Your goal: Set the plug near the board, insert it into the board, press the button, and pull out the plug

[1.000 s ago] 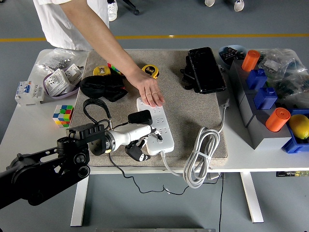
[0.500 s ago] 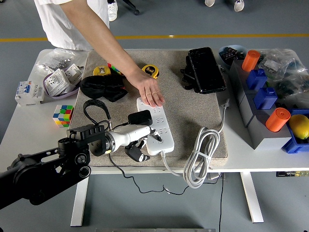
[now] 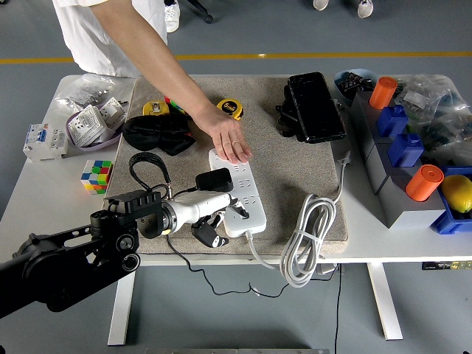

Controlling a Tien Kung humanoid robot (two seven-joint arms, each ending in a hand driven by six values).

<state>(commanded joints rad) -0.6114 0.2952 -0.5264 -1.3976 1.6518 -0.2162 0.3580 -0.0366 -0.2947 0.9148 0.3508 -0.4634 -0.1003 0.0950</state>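
A white power strip lies on the grey mat. A black plug sits at the strip's left edge, over its sockets, and its black cable loops off to the left. My left hand comes in from the lower left and rests at the strip's near end, just below the plug. Its fingers are curled, with their tips on the strip's near left corner, and they hold a small black plug. A person's hand presses flat on the strip's far end. My right arm is out of view.
The strip's white cord lies coiled over the mat's near right edge. Also on the mat are a black pouch, two tape measures and a black case. A colour cube sits to the left, and blue bins with orange cylinders to the right.
My left arm has barely moved, and the plug's cable loop has shifted a little. The person's hand has not moved.
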